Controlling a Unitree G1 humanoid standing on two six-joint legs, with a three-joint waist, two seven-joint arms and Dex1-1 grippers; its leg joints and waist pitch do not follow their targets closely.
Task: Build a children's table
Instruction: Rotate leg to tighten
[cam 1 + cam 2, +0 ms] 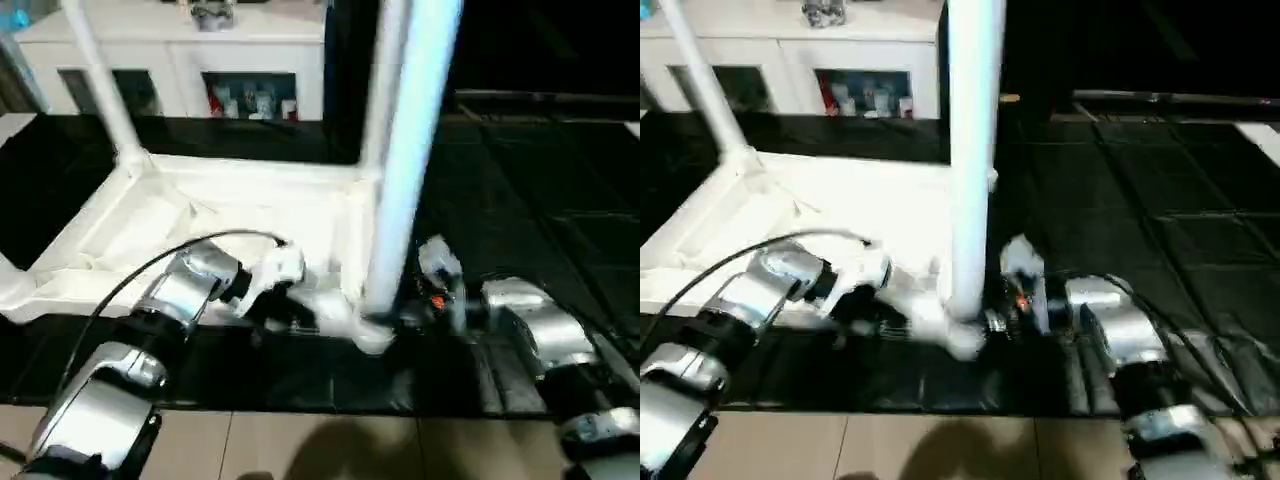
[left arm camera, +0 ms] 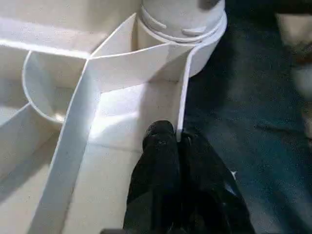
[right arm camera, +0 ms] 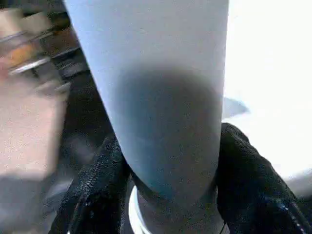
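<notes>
Left gripper (image 2: 178, 141): my fingers pinch the tabletop (image 1: 250, 215) rim beside the corner socket
Right gripper (image 3: 168, 170): clamped around the upright leg (image 1: 405, 160)

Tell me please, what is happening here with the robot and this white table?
The robot is assembling an upturned white table top on a black mat. Its right hand grips a leg standing upright in the near corner socket, while its left hand pinches the top's rim beside that socket. Another leg already stands at a far corner.
</notes>
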